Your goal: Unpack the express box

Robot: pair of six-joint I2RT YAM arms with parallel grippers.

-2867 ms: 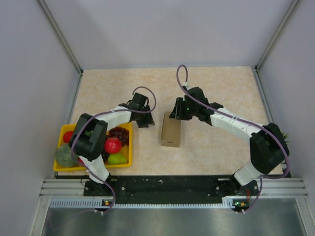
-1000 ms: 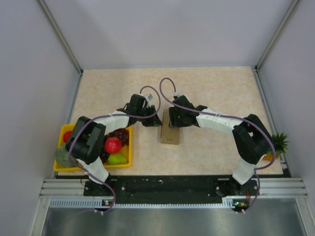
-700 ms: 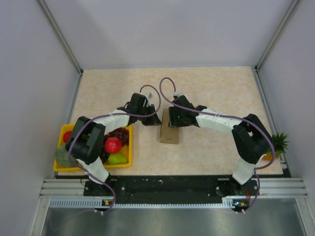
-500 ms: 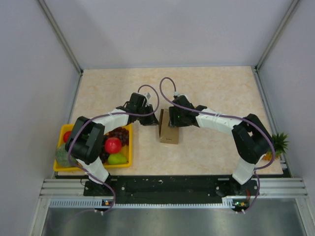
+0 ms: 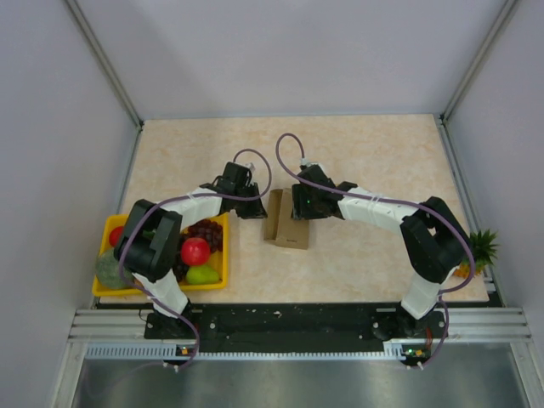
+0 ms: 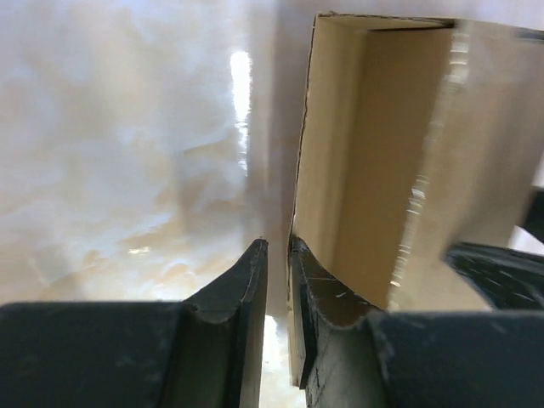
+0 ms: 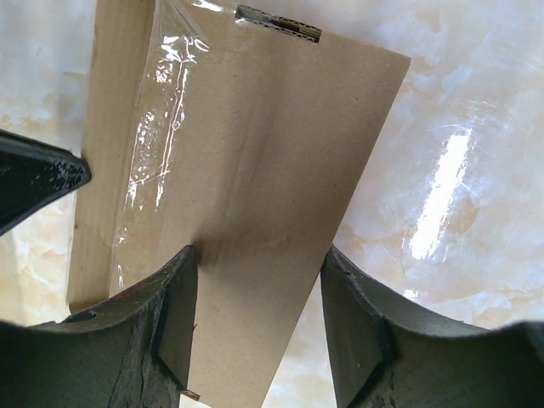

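From above, the express box (image 5: 286, 219) is seen mid-table between the left gripper (image 5: 252, 206) and the right gripper (image 5: 297, 210). At the left wrist, the jaws are nearly closed, one finger against the box's flap edge (image 6: 293, 229). At the right wrist, the jaws are spread, pressed against the box top.

Express box (image 5: 286, 219) hemmed by both hands; yellow fruit tray (image 5: 217, 282) crowds left.
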